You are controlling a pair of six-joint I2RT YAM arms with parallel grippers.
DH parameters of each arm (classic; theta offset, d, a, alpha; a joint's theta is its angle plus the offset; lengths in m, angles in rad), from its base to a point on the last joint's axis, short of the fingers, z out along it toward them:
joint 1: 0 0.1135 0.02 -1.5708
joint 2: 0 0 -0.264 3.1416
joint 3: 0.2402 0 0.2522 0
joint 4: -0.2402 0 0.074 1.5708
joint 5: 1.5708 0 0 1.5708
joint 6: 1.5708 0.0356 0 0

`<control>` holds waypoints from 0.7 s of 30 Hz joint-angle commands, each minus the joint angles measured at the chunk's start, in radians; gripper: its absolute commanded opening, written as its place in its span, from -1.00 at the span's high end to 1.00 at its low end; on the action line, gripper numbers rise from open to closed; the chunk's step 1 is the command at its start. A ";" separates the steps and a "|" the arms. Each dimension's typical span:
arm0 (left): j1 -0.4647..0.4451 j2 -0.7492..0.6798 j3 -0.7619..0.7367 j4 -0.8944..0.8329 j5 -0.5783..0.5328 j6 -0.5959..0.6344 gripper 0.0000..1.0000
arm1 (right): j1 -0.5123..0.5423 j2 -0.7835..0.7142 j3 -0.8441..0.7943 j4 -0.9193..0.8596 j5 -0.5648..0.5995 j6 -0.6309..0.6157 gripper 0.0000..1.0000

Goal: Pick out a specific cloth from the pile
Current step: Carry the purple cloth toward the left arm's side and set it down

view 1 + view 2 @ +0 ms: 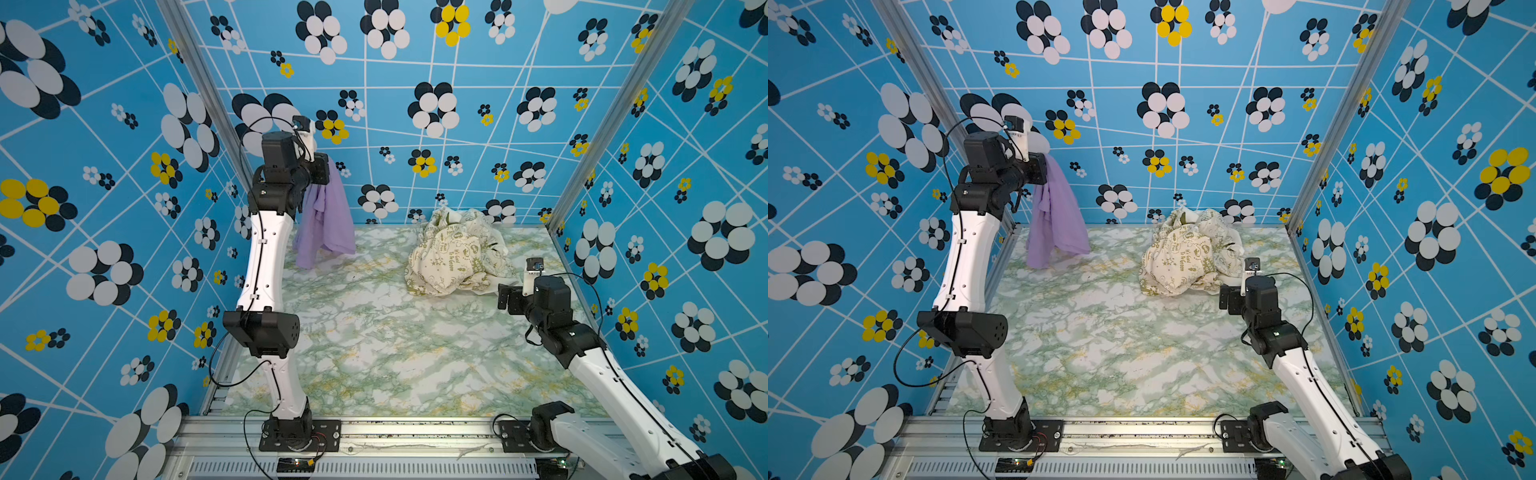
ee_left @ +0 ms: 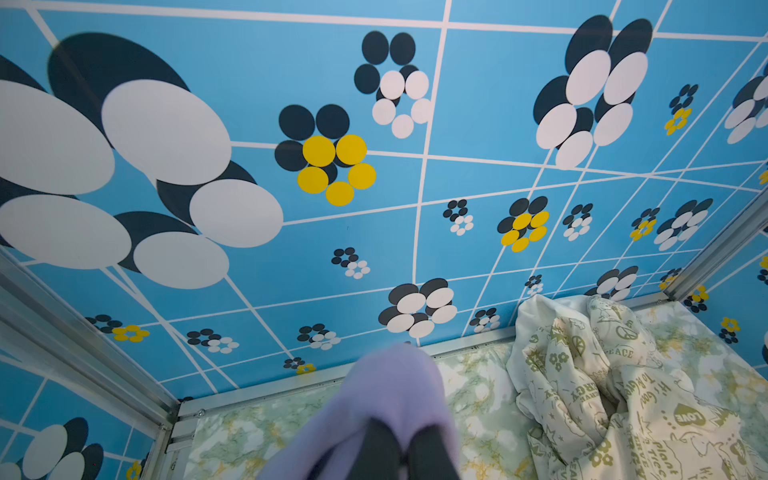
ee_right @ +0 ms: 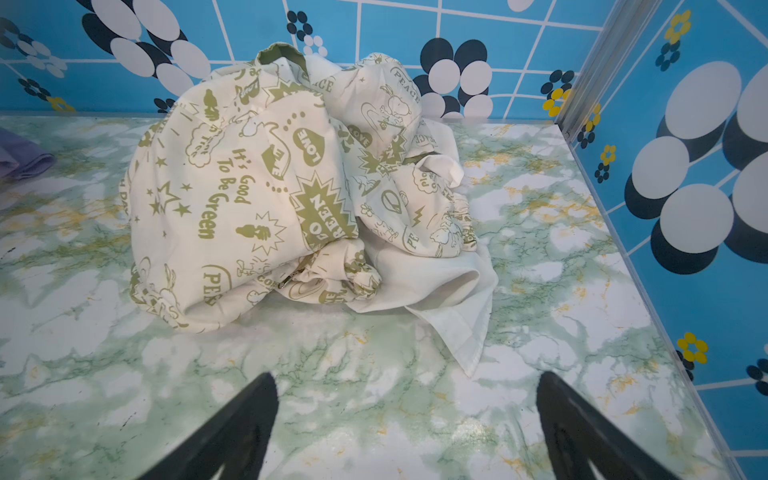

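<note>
Blue walls printed with black, white and yellow flowers close in a green-veined marble surface on three sides.

On the left, the left arm stands tall from its base at the front rail. Its white links rise almost straight up, and its wrist is bent forward high above the far left corner. The left end effector is clenched on the cloth. In the left wrist view, lavender fabric bunches around both dark fingers. The cloth hangs down in long folds beside the arm, well apart from the pile. Its lowest end reaches about to the surface, though I cannot tell whether it touches.

Further right, the pile sits crumpled against the back wall. It is cream fabric with olive-green cartoon print, and a plain pale edge trails toward the front.

On the right, the right arm leans in low from its base, with the forearm sloping up and inward. The right end effector is released, jaws spread wide and empty. It hovers low over bare surface just in front of the pile's right side.
</note>
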 commanded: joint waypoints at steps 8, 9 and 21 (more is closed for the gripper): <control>0.016 -0.004 -0.245 -0.027 -0.032 0.013 1.00 | -0.005 -0.031 0.006 -0.008 -0.030 0.006 -0.98; 0.018 -0.039 -0.333 0.017 -0.039 0.009 1.00 | -0.005 -0.031 0.005 -0.009 -0.034 0.004 -0.98; 0.041 -0.324 -1.064 0.292 -0.098 -0.030 1.00 | -0.005 -0.005 -0.006 0.017 -0.047 0.001 -0.98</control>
